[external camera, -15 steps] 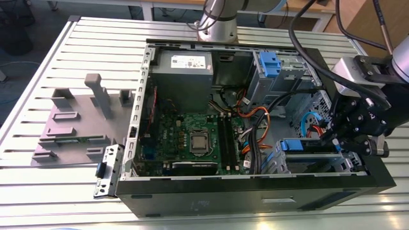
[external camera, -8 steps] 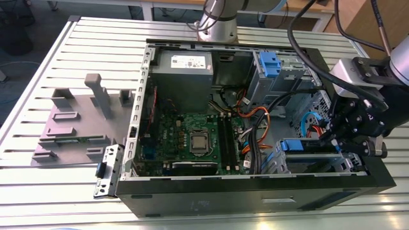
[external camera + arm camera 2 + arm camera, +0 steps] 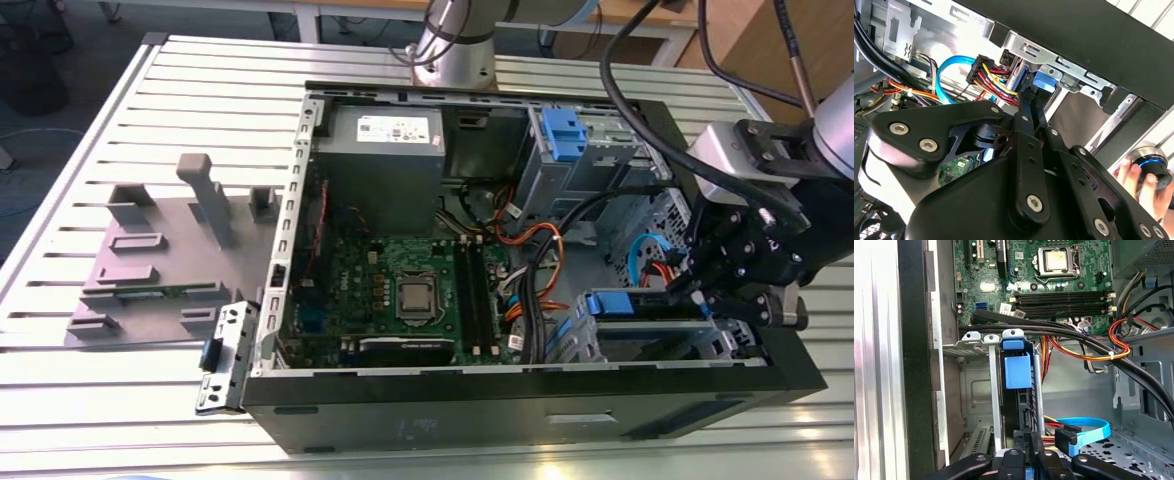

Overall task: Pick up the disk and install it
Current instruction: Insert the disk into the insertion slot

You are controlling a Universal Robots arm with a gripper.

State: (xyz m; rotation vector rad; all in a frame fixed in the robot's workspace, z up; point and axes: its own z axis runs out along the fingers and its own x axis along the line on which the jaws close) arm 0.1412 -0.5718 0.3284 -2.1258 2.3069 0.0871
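Note:
The disk stands on edge in the metal drive cage at the case's front corner, with its blue carrier tab facing out. In the exterior view its blue frame shows inside the cage at the lower right of the open computer case. My gripper reaches down into that corner. In both wrist views the two thin black fingers lie close together along the disk's end, with the fingertips at its dark edge below the blue tab. The gripper looks shut.
Black, orange and red-yellow cables and a blue data cable run close beside the cage. A second blue carrier sits in the upper bay. A grey fixture lies on the slatted table. A hand holds a round knob nearby.

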